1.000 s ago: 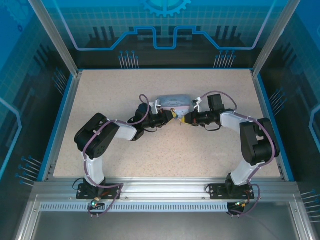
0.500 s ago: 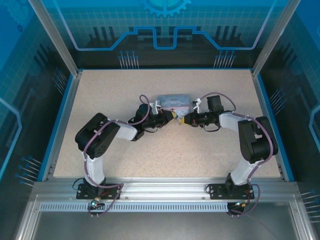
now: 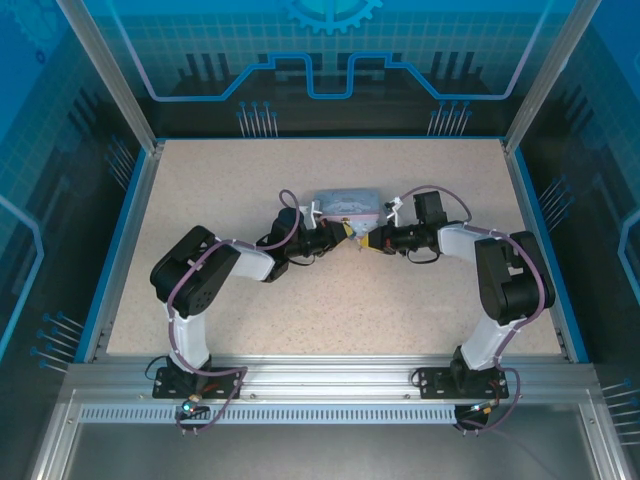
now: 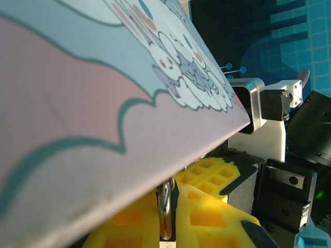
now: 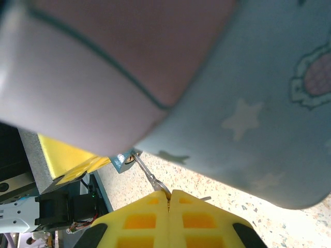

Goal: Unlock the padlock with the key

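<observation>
Moved: right gripper has not clearly moved since a second ago, and sits no closer to the left gripper (image 3: 346, 231); the tin itself has not shifted.
Tin: pale blue with a cartoon print; the speckled table (image 3: 300, 300) shows beneath its near edge.
Left gripper: at the tin's near edge, on the left side; its yellow pads are pressed together on a thin silvery loop of the padlock (image 5: 124, 160), seen in the left wrist view.
Padlock: small teal body with a brassy hole, just under the tin's near edge, beside a yellow finger of the left gripper.
Key (image 5: 150, 176): thin metal shaft slanting up from the right gripper's fingertips toward the tin's underside, its tip meeting the padlock's brassy hole; how far in it sits cannot be told.
Right gripper: at the tin's near edge, on the right side; jaws pinched flat on the key's head.
</observation>
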